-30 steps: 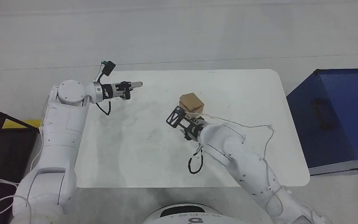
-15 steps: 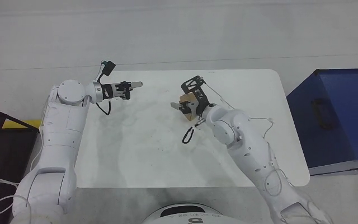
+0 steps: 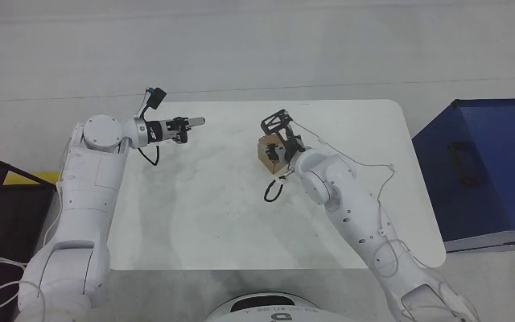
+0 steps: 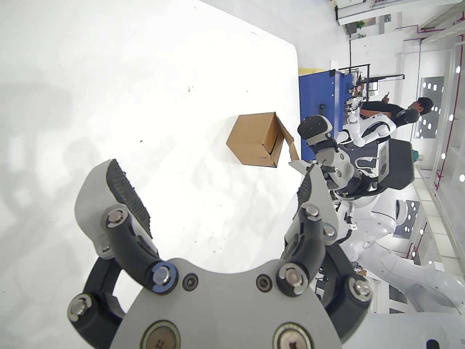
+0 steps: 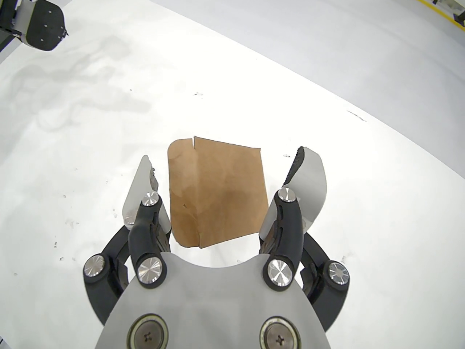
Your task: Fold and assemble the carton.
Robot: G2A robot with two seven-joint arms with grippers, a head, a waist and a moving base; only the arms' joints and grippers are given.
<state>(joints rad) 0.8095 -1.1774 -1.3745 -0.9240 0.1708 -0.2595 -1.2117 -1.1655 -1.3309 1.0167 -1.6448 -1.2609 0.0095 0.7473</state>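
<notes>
White tabletop fills most of the scene, with a blue bin standing off its right end. Near the middle of the table's far half sits the brown carton, one end unsealed and a flap hanging loose toward the right arm. The right gripper is spread open, its fingers on either side of the carton with a gap on each side. The left gripper hovers open and empty by the table's far left corner, well apart from the carton.

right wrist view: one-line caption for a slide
The right gripper, open, with the brown carton between its jaws on the white table.
</notes>
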